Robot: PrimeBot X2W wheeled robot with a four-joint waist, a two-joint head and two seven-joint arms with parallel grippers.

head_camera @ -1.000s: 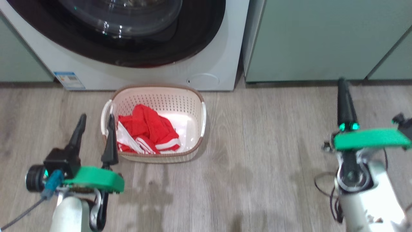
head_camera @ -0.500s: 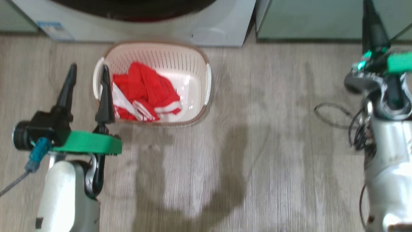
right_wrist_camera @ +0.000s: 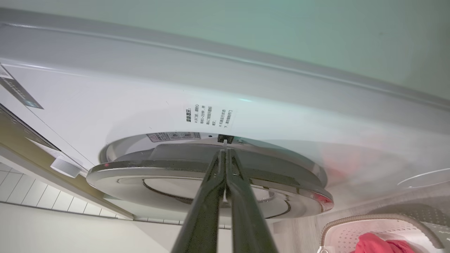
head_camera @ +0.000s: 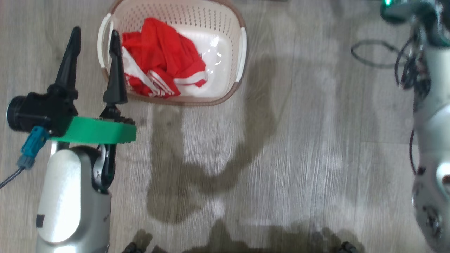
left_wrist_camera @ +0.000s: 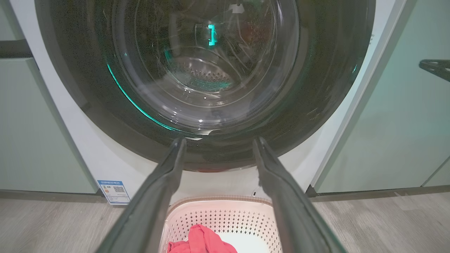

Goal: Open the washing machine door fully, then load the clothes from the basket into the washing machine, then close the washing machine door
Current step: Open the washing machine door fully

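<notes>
The cream basket stands on the floor at the top of the head view, with the red clothes piled in its left half. My left gripper hovers open beside the basket's left rim, nothing between its fingers. Its wrist view looks at the washing machine door, a black ring around clear glass, with the left gripper spread before it above the basket and clothes. My right gripper is shut, its tips at the gap between the door's rim and the white washing machine.
Pale green cabinets flank the machine on both sides. My right arm runs up the right edge of the head view, with loose cables beside it. Grey wood floor lies open before the basket.
The head camera has tilted down, so the machine has left its view and the basket sits higher. My right arm has reached forward, out past the top edge. Both grippers keep their states.
</notes>
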